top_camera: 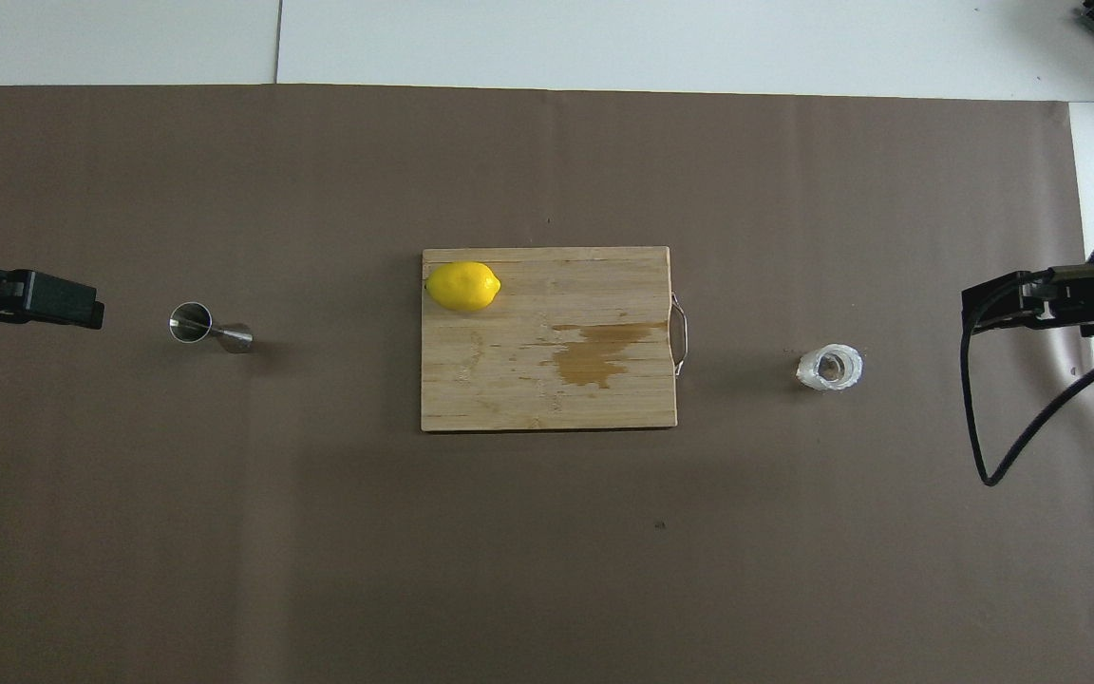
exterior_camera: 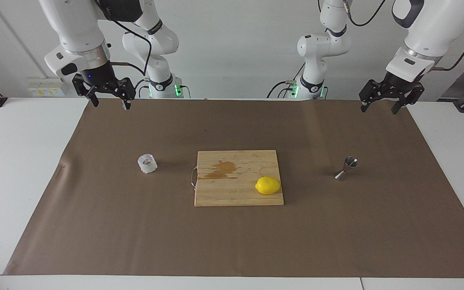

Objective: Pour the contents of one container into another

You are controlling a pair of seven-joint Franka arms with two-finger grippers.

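facing view, glass cup (exterior_camera: 147, 163): centre-left of frame, upright on counter (exterior_camera: 336, 241), down-right of right claw (exterior_camera: 109, 96); that arm is nearer.
facing view, right claw: upper left, raised, fingers spread, empty.
facing view, left claw (exterior_camera: 381, 102): upper right, spread, empty, waits above jigger (exterior_camera: 348, 167).
overhead view, jigger (top_camera: 210, 329): centre-left, upright.
overhead view, cup (top_camera: 830, 367): centre-right, well apart from jigger, cutting board (top_camera: 547, 380) between.

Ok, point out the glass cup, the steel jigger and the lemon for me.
glass cup (exterior_camera: 147, 163), facing view, on its frosty wall.
steel jigger (exterior_camera: 347, 167), facing view, on its narrow waist.
lemon (top_camera: 462, 286), overhead view, middle of its peel.
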